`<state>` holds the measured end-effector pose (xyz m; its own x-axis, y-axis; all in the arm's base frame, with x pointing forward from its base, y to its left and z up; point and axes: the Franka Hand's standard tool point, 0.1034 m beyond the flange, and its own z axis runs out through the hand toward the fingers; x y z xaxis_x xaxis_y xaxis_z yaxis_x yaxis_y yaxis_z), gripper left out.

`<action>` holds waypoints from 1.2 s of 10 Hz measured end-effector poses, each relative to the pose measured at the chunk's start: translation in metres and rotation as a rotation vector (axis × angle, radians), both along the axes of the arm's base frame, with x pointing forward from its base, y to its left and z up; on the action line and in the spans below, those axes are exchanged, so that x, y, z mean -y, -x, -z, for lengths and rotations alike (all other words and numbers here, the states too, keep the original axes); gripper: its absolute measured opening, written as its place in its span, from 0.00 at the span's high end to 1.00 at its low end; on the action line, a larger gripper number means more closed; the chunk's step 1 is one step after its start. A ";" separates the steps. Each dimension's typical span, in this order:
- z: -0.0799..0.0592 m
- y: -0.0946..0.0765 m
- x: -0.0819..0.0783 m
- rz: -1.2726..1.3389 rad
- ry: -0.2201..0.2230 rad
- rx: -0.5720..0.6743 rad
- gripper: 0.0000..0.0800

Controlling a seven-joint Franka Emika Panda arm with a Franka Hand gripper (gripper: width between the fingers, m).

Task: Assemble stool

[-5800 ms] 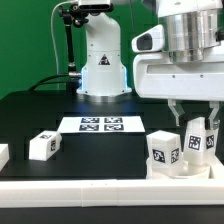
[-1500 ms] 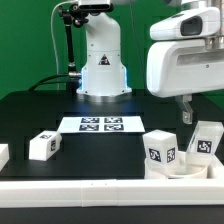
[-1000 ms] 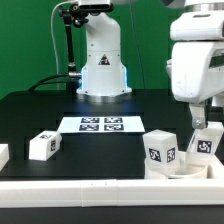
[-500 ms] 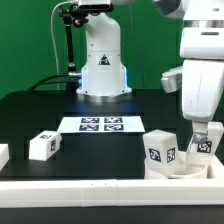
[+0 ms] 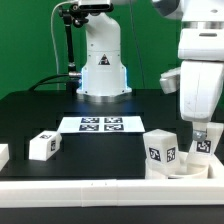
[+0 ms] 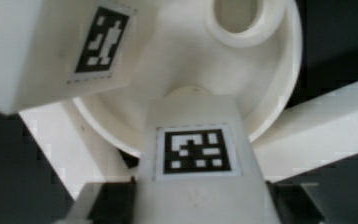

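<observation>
The round white stool seat lies at the front of the exterior view's right, with two tagged white legs standing on it. My gripper is over the right leg, and its dark fingers press against both sides of that leg, shut on it. The other leg stands free beside it and also shows in the wrist view. In that view the seat fills the background, with an empty leg socket in sight.
A loose tagged leg lies at the front of the exterior view's left, and another sits at the frame edge. The marker board lies mid-table before the robot base. A long white rim bar runs along the front.
The arm has turned its wrist over the right leg. The jaws are closed on that leg.
</observation>
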<state>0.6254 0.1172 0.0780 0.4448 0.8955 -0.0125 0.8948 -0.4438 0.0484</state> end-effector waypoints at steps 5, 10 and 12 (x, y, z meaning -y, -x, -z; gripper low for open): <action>0.001 0.002 0.009 0.370 -0.021 -0.036 0.58; 0.001 -0.003 0.010 0.734 -0.054 0.000 0.57; 0.001 -0.003 0.010 0.890 -0.060 0.001 0.57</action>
<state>0.6284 0.1073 0.0767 0.9759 0.2171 0.0242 0.2171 -0.9761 0.0035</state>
